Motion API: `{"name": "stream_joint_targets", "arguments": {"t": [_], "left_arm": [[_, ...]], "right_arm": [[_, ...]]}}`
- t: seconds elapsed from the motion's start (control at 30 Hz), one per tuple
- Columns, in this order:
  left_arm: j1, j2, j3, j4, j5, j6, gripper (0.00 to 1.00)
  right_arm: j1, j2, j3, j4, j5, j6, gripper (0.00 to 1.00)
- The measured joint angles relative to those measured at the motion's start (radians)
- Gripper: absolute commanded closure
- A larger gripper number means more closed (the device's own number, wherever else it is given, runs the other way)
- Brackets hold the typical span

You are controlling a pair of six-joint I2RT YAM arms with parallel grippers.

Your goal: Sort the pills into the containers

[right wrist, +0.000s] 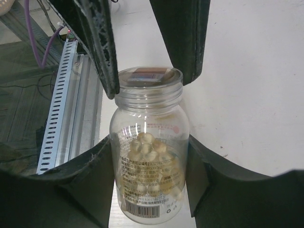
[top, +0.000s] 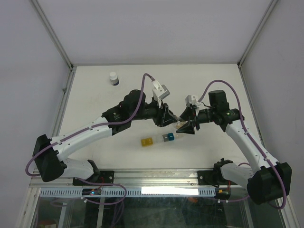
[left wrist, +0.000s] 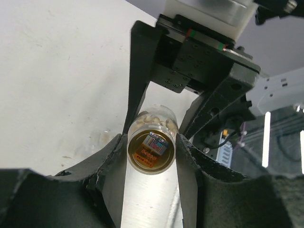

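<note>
A: What has the left tool (left wrist: 152,142) got?
B: It is clamped on the gold cap (left wrist: 151,153) of the vial (right wrist: 149,190). The right tool (right wrist: 149,142) grips the body, pills (right wrist: 147,145) showing inside.
A: Label (right wrist: 148,202)?
B: Fine print, unreadable. The containers (top: 159,139) lie on the bench (top: 204,80) just beside both tools.

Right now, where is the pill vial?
Top view, centre: the vial sits between left gripper, on its neck, and right gripper, round its body, beyond the pillbox strip.

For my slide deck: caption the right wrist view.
Right tool holds a clear vial of pills by its body; left tool clamps its neck end.
</note>
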State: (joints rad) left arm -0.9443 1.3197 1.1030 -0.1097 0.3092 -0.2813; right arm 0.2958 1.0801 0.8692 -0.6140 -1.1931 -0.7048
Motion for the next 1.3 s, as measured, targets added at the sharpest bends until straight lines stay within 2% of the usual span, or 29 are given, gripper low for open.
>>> {"name": "stream_joint_targets", "arguments": {"t": [0.07, 0.2, 0.37, 0.4, 0.57, 0.73, 1.03, 1.17, 1.3], "left_arm": [[0.006, 0.005, 0.007, -0.003, 0.043, 0.092, 0.63], [0.010, 0.004, 0.011, -0.016, 0.143, 0.370, 0.34], [0.013, 0.005, 0.022, -0.063, 0.235, 0.628, 0.05], [0.017, 0.006, 0.029, -0.063, 0.241, 0.646, 0.01], [0.025, -0.003, 0.030, 0.056, 0.224, 0.653, 0.01], [0.030, -0.090, -0.074, 0.192, 0.163, 0.554, 0.01], [0.030, -0.249, -0.307, 0.443, 0.034, 0.040, 0.02], [0.030, -0.249, -0.333, 0.446, -0.030, -0.158, 0.04], [0.030, -0.243, -0.329, 0.414, -0.088, -0.266, 0.05]], "right_arm": [[0.000, 0.000, 0.000, -0.001, 0.000, -0.004, 1.00], [0.001, 0.000, 0.000, 0.000, -0.008, -0.007, 1.00], [-0.002, 0.000, 0.000, 0.026, -0.008, -0.001, 1.00], [-0.003, 0.000, 0.000, 0.030, -0.008, 0.000, 1.00], [-0.010, 0.000, 0.000, 0.042, -0.008, 0.000, 1.00], [-0.010, 0.000, 0.000, 0.043, -0.008, 0.000, 1.00], [-0.010, 0.000, 0.000, 0.044, -0.008, -0.001, 1.00], [-0.010, 0.000, 0.000, 0.044, -0.008, -0.001, 1.00], [-0.010, 0.000, 0.000, 0.044, -0.008, -0.001, 1.00]]}}
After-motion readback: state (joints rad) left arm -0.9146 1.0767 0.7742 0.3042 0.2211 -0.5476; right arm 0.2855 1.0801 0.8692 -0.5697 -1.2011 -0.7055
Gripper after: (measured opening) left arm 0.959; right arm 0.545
